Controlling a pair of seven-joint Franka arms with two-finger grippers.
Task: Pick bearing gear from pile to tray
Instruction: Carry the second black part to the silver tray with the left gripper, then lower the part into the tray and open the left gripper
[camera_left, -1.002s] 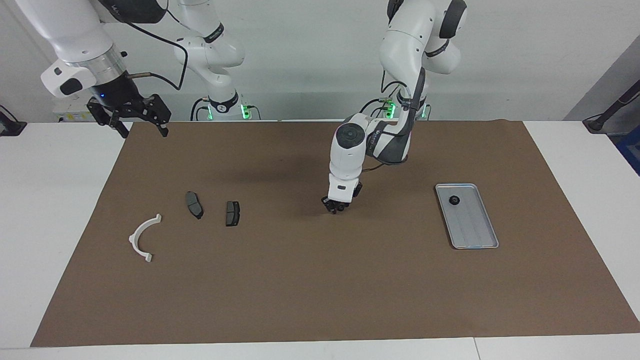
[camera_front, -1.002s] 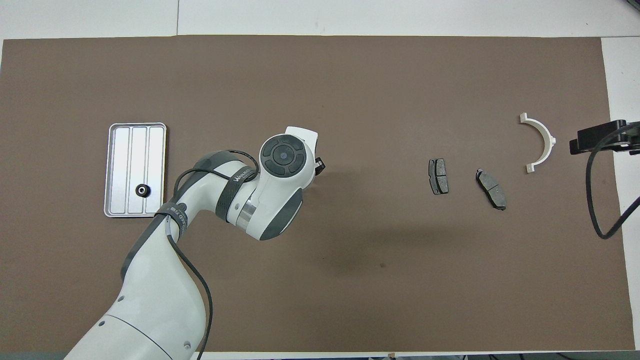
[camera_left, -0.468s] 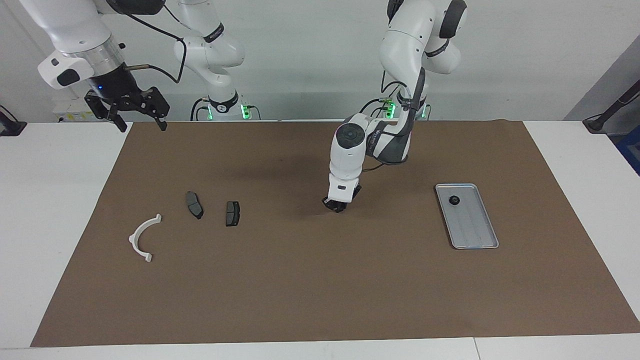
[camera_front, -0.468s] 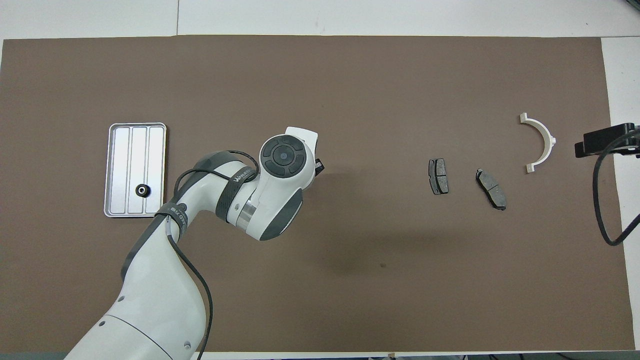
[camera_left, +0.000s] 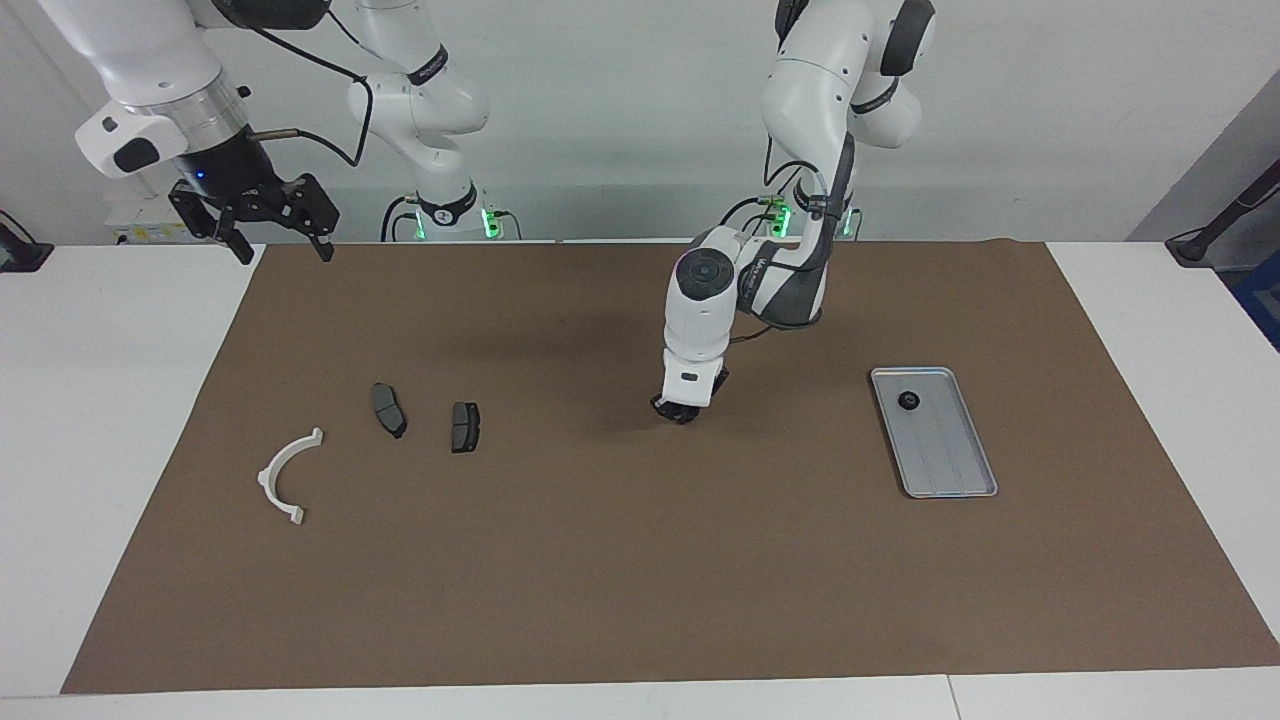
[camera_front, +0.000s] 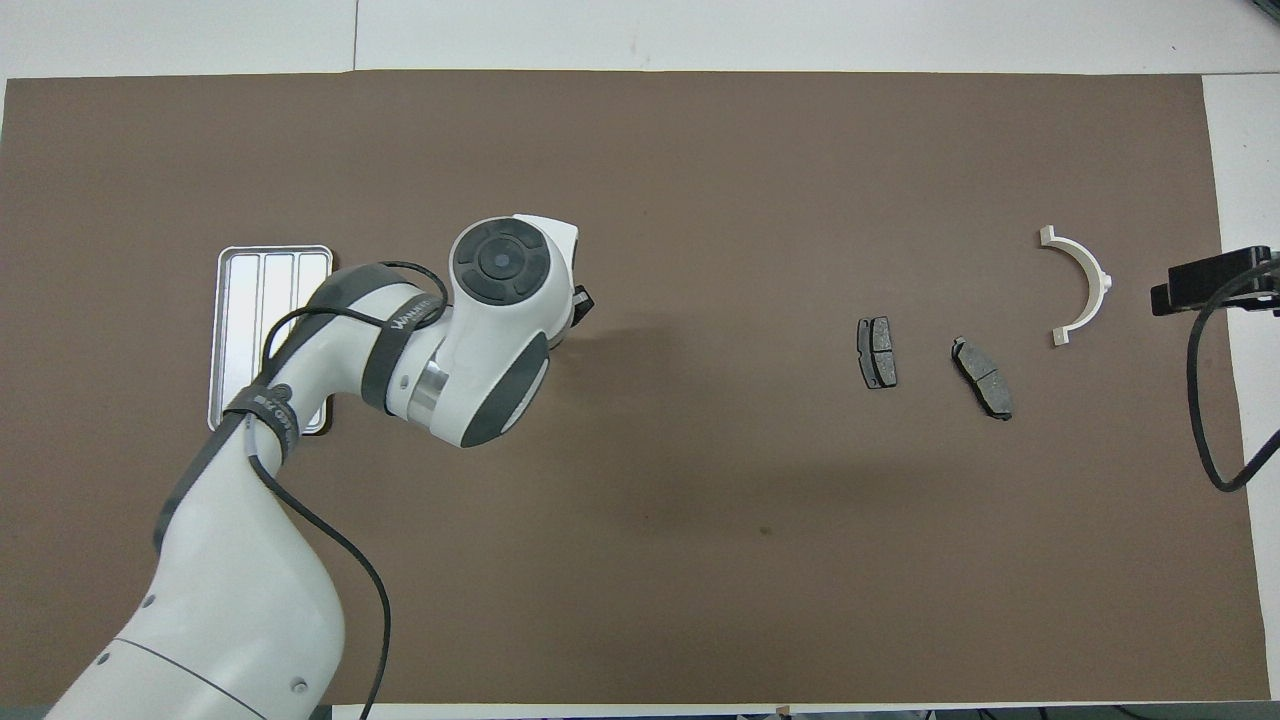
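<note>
My left gripper (camera_left: 681, 413) hangs low over the middle of the brown mat, shut; I cannot make out anything between its fingertips. In the overhead view only its dark tip (camera_front: 581, 300) shows past the wrist. The light-grey tray (camera_left: 945, 462) lies toward the left arm's end, with one small black bearing gear (camera_left: 909, 402) in its nearer end. From overhead the arm covers that gear and part of the tray (camera_front: 245, 300). The pile lies toward the right arm's end: two dark brake pads (camera_left: 388, 410) (camera_left: 465, 427) and a white arc bracket (camera_left: 285, 478). My right gripper (camera_left: 285, 250) waits open, raised.
The brown mat (camera_left: 640, 580) covers most of the white table. From overhead, the brake pads (camera_front: 877, 352) (camera_front: 982, 377) and the bracket (camera_front: 1082, 285) lie in a row. A dark part of the right gripper (camera_front: 1210, 280) and its cable stand beside the bracket.
The left gripper has shut, then risen a little and shifted toward the tray end. The right gripper rose slightly a second ago and has held still since.
</note>
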